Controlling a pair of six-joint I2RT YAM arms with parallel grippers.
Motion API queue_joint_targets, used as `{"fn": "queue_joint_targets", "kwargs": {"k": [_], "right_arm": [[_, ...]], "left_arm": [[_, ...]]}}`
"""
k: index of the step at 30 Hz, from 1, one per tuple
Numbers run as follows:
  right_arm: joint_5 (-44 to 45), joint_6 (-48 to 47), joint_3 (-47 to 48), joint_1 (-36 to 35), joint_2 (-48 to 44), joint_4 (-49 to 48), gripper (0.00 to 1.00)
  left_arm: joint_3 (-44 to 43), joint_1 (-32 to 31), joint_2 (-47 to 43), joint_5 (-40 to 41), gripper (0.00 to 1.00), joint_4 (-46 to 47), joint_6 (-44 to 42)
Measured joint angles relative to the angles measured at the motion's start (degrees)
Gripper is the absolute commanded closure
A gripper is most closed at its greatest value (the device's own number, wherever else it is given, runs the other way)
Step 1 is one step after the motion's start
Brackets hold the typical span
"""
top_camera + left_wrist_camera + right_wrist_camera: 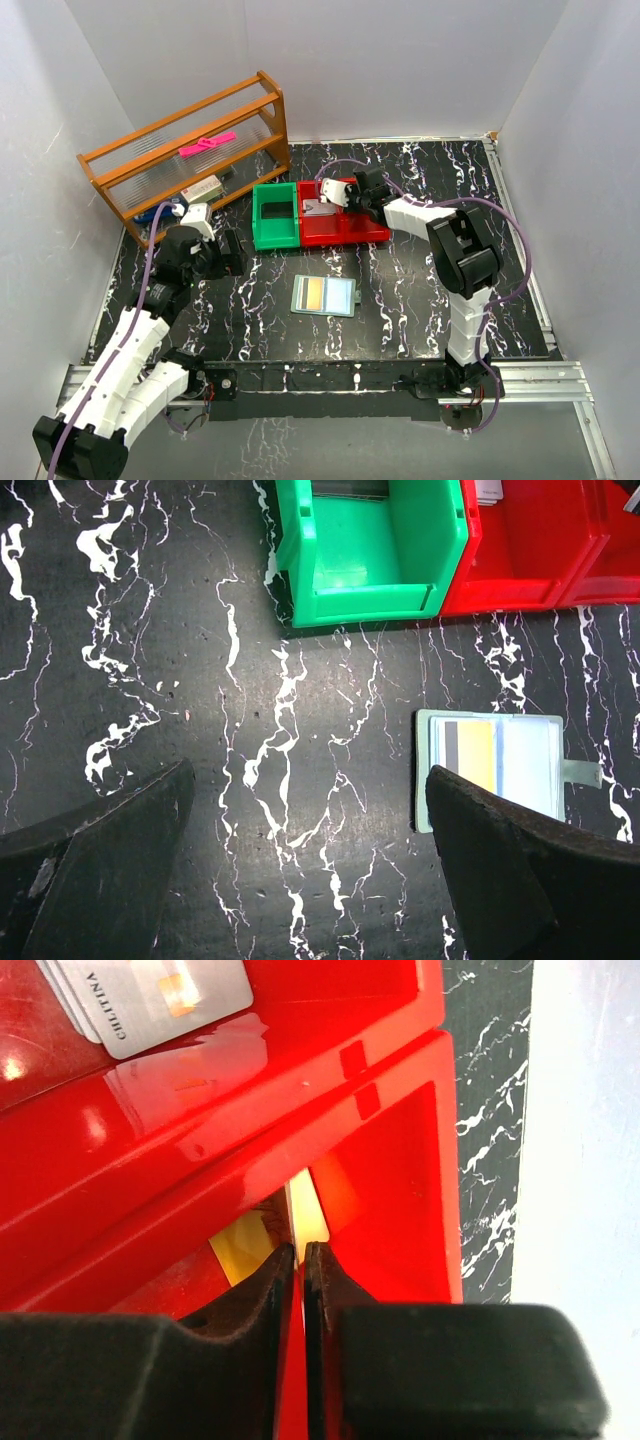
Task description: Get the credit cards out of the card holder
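Centre of the top view, the card holder (325, 295) lies open on the table (400, 310) with one yellowish card (470, 755) apparently still inside. Grey cards (150, 1000) already sit in the red bin (380, 1160). Right gripper (300, 1250) is pinched on a thin card (300, 1200) over that bin; left gripper (310, 775) hangs wide open near the holder. Mostly done, I'd say.

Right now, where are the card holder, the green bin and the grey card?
card holder (530, 760): left wrist view, pale right half.
green bin (365, 555): left wrist view, bare floor.
grey card (160, 990): right wrist view, printed face.
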State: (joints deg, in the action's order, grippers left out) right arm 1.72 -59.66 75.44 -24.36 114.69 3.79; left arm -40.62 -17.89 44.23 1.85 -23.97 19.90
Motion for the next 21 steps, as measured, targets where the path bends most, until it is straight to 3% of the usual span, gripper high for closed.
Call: {"fn": "queue_joint_targets", "kwargs": {"k": [9,21], "right_arm": [[-0.39,-0.68,-0.09,0.07,0.66,-0.13,0.66],[-1.92,3.13,-1.46,1.22,-0.39,-0.39,0.54]], "left_arm": [[0.13,0.00,1.01,-0.92,0.01,0.00,-0.33],[0.24,0.00,1.22,-1.46,0.01,0.17,-0.68]]}}
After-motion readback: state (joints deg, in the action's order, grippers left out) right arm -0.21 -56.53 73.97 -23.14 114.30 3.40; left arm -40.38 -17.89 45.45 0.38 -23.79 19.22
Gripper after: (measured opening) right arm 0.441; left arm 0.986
